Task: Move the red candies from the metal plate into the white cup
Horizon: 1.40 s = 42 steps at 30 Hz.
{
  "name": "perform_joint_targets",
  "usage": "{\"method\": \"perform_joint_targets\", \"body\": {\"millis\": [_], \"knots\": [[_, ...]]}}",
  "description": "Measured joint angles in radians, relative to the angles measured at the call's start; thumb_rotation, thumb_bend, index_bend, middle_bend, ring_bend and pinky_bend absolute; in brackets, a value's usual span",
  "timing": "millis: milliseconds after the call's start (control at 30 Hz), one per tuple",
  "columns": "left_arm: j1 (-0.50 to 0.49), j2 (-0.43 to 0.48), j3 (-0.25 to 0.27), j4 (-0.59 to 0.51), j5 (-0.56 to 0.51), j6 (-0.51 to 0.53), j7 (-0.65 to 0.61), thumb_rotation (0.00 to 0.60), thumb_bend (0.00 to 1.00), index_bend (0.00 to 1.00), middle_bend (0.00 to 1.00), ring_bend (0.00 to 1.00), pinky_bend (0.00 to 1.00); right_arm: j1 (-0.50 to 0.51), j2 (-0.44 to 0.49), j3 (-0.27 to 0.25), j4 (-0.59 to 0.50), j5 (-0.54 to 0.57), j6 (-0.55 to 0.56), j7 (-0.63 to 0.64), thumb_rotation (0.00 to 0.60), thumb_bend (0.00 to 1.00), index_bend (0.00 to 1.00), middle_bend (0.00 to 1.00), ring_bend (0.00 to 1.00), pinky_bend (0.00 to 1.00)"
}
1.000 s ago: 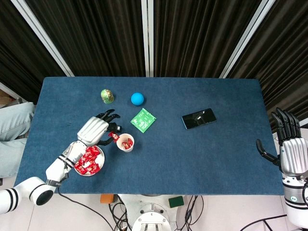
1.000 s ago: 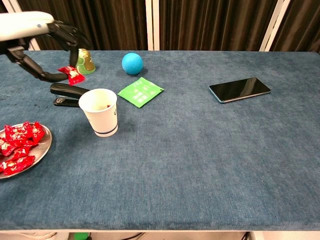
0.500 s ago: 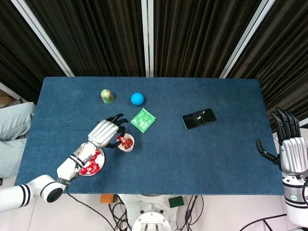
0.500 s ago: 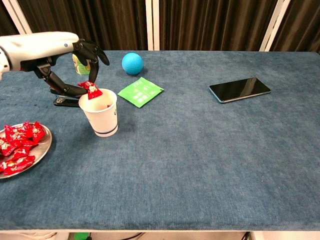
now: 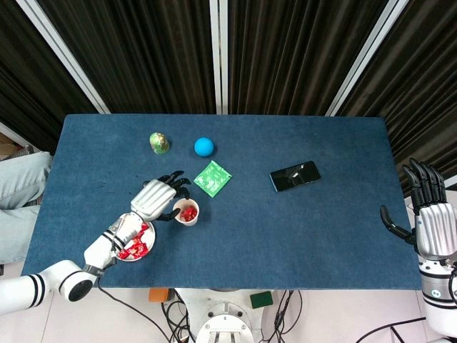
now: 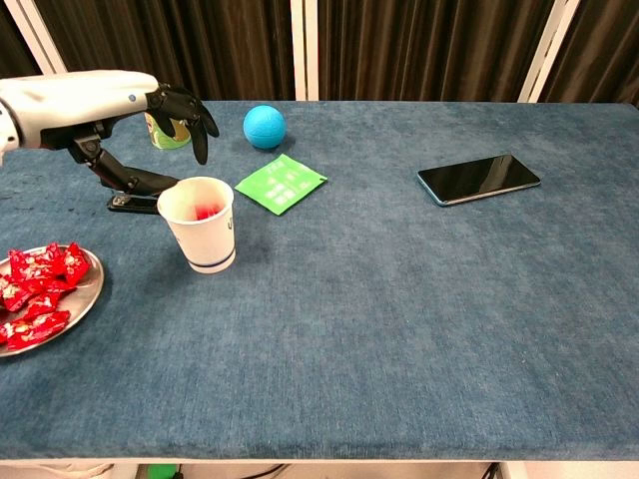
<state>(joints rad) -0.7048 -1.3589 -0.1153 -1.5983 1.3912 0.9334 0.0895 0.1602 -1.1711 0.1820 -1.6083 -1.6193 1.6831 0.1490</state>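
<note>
Left robot hand [image 6: 150, 110] hovers just behind the white cup [image 6: 198, 224], fingers apart and holding nothing, probably because it's right where a candy gets dropped. Red candies [image 6: 38, 289] mostly sit heaped on the metal plate [image 6: 88, 295] near the bench's front left corner; a few show red inside the cup. Right robot hand [image 5: 428, 214] idles off the right edge, fingers spread, empty. Head view alone shows that hand and the cup's inside from above; chest view alone shows the black stapler [image 6: 132, 203] behind the cup, hidden under the hand from overhead.
</note>
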Motion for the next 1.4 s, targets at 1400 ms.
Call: {"method": "perform_joint_targets", "body": {"millis": [1400], "knots": [[0.321, 0.006, 0.209, 0.155, 0.129, 0.221, -0.147, 0.600, 0.30, 0.41, 0.19, 0.05, 0.25, 0.007, -0.005, -0.008, -0.016, -0.008, -0.012, -0.034, 0.600, 0.37, 0.00, 0.00, 0.00, 0.00]]}}
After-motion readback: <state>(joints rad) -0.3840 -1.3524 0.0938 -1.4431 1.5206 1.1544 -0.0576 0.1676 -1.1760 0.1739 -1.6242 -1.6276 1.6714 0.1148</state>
